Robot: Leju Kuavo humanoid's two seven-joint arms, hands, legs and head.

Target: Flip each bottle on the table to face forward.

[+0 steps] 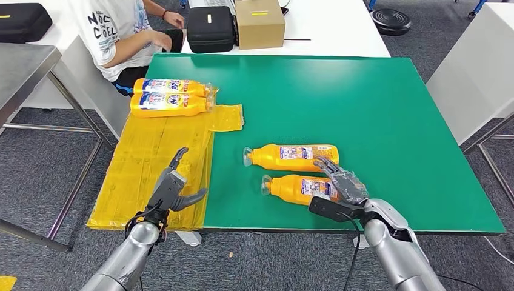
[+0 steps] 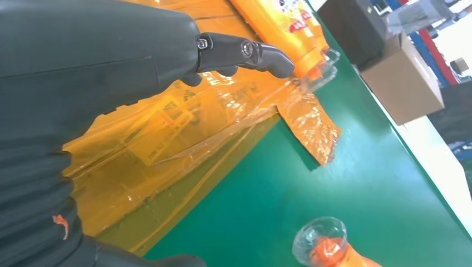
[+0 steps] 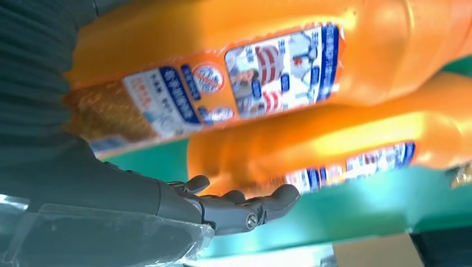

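Where the green bench [image 1: 388, 121] carries them, four orange bottles lie on their sides in two pairs. The near pair sits on bare green close to the front edge: the nearer bottle [image 1: 297, 188] and, just beyond it, the farther bottle [image 1: 291, 157]. Both run with their long axis left to right, clear caps pointing left and bases pointing right, roughly parallel and just apart. The printed label of the farther one faces up; part of a label also shows on the nearer one.

The other pair [image 1: 171, 96] lies at the far left, on a sheet of yellow plastic wrap [image 1: 148, 176] that covers the bench's left side. These two touch side by side, their long axis also left to right, but with the caps pointing right, and blue and white labels face up.

The right hand [image 1: 342, 182] hovers over the right end of the nearer bottle, its fingers [image 3: 245, 208] stretched out and slightly apart over the bottle rather than wrapped around it. The left hand [image 1: 173, 188] hovers above the yellow wrap near the front left, holding nothing, its fingers [image 2: 245, 53] spread.

Beyond the bench, a person [image 1: 121, 33] sits at far left, beside one black case [image 1: 210, 28] and one cardboard box [image 1: 259, 23] on a white table.
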